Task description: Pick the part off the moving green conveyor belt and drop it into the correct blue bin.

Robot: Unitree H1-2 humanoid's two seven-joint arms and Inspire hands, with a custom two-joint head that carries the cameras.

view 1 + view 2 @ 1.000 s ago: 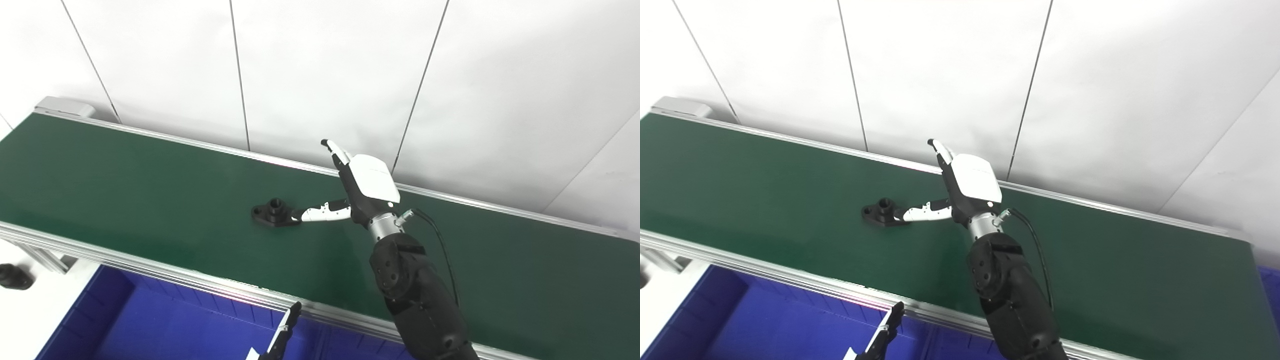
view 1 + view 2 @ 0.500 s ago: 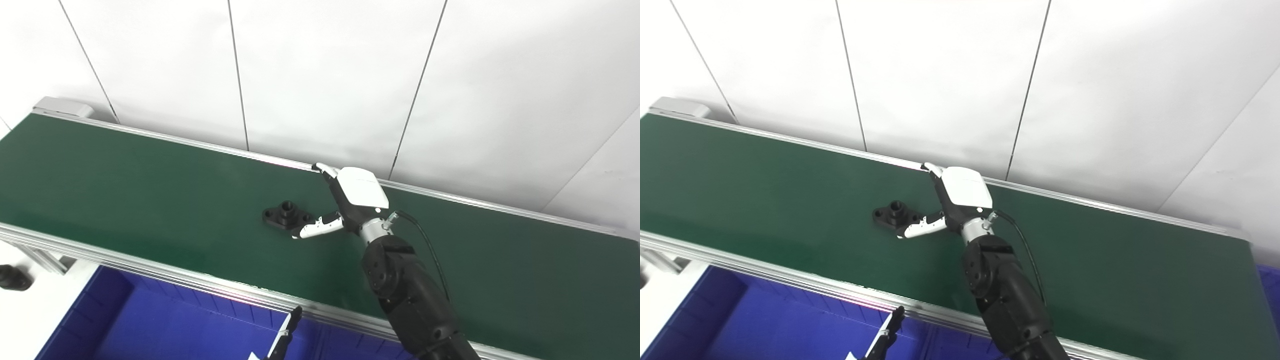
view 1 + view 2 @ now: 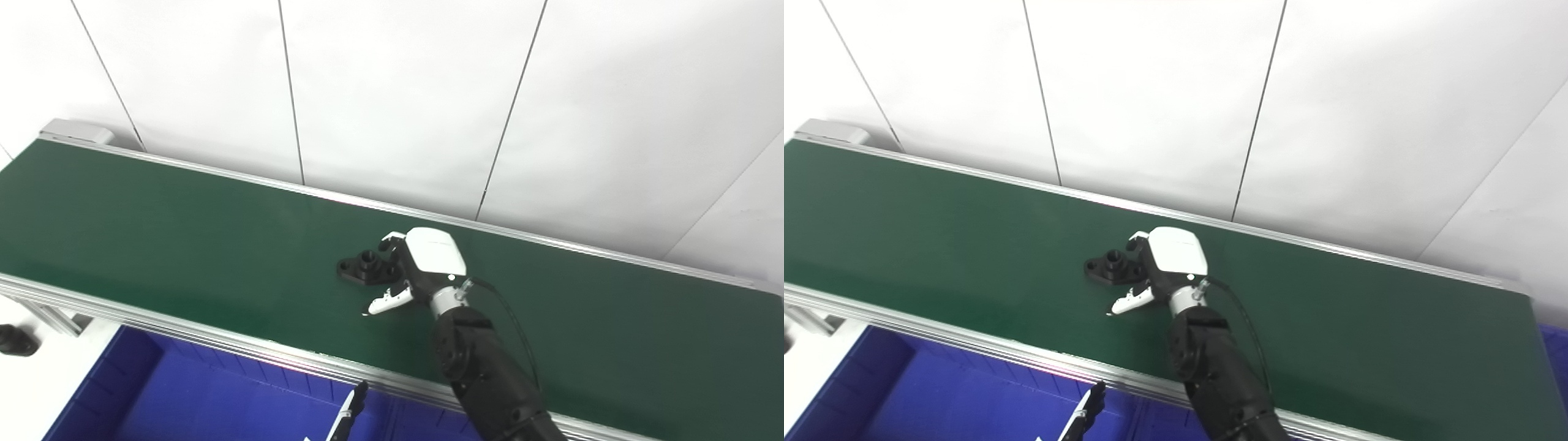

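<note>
Right hand (image 3: 411, 269) lay low on the green belt (image 3: 184, 245), reaching in from the lower right on a black arm. Its white back faced upward and hid the palm. Its fingers (image 3: 389, 244) curled down over the right end of the part (image 3: 365, 268), while the white thumb (image 3: 384, 303) stuck out on the near side, well clear of the part and resting at or just above the belt. The hand appeared to be mid-grasp: fingers touched or nearly touched the part, yet the thumb had not come in against it, so the grip did not look complete. The hand counted as open rather than holding.

The part was a small black flange, a flat base with a short upright tube at its centre. It sat flat on the belt near the middle, not lifted. Its left end showed plainly; its right end was tucked beneath the fingers. The fingers seemed placed on the far side so the belt's travel would carry the part into the hand.

Left hand (image 3: 346, 418) showed only as dark fingertips at the bottom edge, above the blue bin (image 3: 153, 392); whether it was open or closed could not be told. It seemed to be waiting.

The bin sat below the belt's near rail, probably so a grasped part could be pulled back and dropped with little travel. A white panelled wall (image 3: 392, 92) stood behind the belt.
</note>
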